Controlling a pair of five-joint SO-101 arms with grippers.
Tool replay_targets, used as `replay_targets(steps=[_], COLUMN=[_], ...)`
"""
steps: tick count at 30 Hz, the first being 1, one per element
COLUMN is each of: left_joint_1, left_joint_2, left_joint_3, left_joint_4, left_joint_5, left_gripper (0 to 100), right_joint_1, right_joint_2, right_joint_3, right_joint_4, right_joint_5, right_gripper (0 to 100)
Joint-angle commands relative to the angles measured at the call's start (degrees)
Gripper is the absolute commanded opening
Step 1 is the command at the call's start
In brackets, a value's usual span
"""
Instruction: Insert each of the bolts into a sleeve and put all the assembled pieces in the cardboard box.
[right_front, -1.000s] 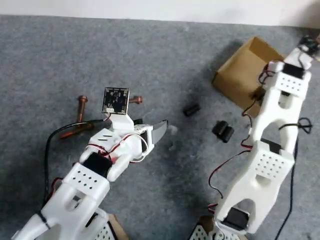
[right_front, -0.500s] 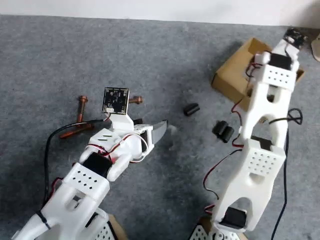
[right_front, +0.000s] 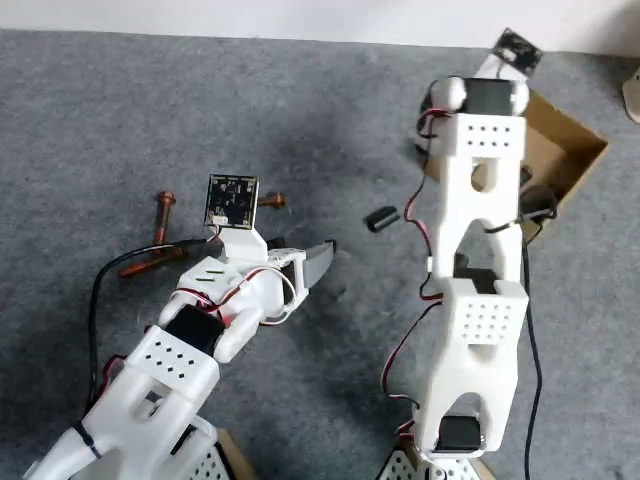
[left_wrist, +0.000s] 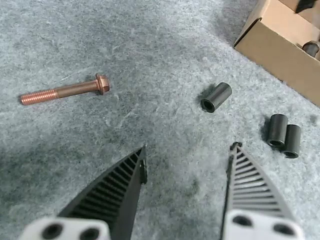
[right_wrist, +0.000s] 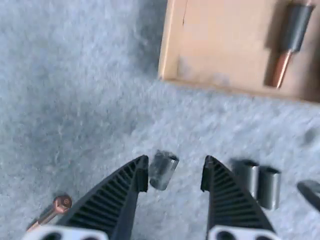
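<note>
Bolts lie loose on your grey surface. In the high view a first bolt and a second bolt sit on either side of the left arm's wrist camera. A third bolt lies partly under that arm's cable.

The single sleeve rests on its side between your two arms. A pair of sleeves lies side by side, touching, nearer the cardboard box. Inside the box you have one assembled piece, a bolt with a sleeve on its shank, lying flat on the box floor.

Your left tool has its fingers spread and grips nothing. The single sleeve lies ahead of it, well apart.

Your right arm stretches out toward the box and covers part of it from above. Your right tool is about half open with nothing clamped. The single sleeve shows in the gap between its fingers, close to one of them. That finger does not touch it.
</note>
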Motion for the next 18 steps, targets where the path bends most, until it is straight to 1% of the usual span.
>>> replay_targets(steps=[1,7,12,18], left_joint_1=[-0.6,-0.9,-3.7,-3.7], left_joint_2=[-0.7,-0.7,-0.7,-0.7], left_joint_3=[-0.4,-0.4,-0.7,-0.7], left_joint_4=[-1.0,-1.0,-1.1,-1.1], left_joint_5=[0.4,0.4,0.4,0.3], left_gripper=[25,25,25,25], right_joint_1=[-2.7,-4.4,-4.9,-4.9], right_joint_2=[-1.3,-1.3,-1.4,-1.4], right_joint_3=[1.7,9.3,15.0,22.2], right_joint_4=[0.0,-5.8,-9.1,-13.2], right_joint_5=[-3.5,-6.4,-9.5,-12.8], right_gripper=[15.9,15.9,15.9,15.9])
